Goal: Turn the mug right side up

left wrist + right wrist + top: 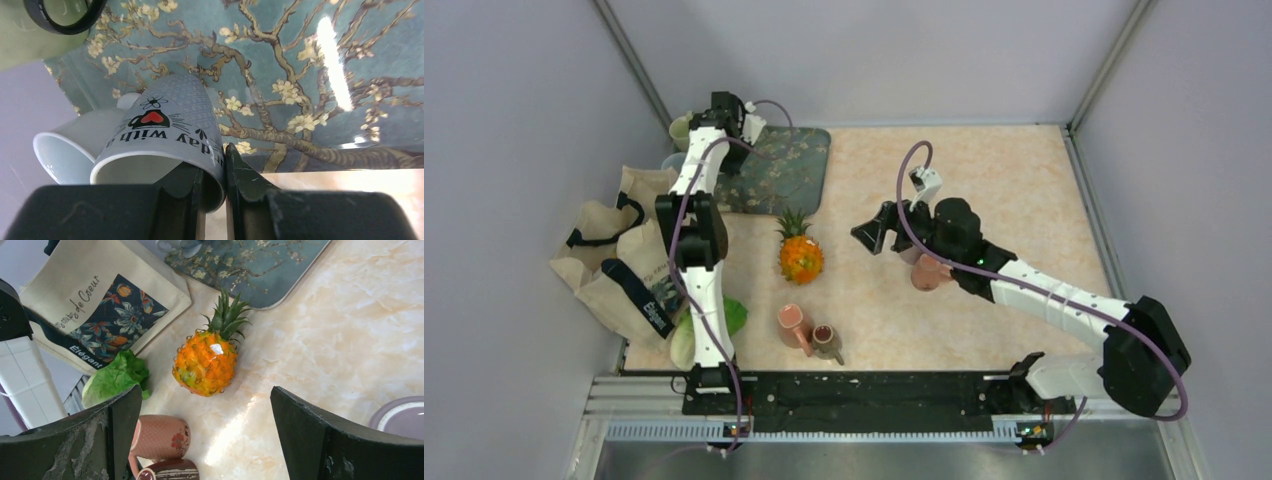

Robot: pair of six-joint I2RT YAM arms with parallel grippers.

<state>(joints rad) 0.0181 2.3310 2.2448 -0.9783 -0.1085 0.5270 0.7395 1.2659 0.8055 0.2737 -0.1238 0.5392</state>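
A grey mug point(170, 120) with black lettering and a red heart hangs tilted over the blossom-print tray point(310, 65), its mouth toward the camera. My left gripper point(212, 162) is shut on its rim, one finger inside and one outside. From above, that gripper point(729, 112) is at the tray's far left corner and hides the mug. My right gripper point(205, 390) is open and holds nothing, hovering over mid-table point(871, 235). Just in front of it and to the right is a pinkish mug point(929, 272), with the lilac base of an upturned mug beside it.
A white mug point(75, 145) lies beside the grey one, and a green mug point(681, 130) stands off the tray's corner. A toy pineapple point(800, 252) is mid-table. A dotted pink mug point(792, 325) and a brown mug point(826, 341) stand near the front. A tote bag point(619, 255) and lettuce point(729, 316) are at the left.
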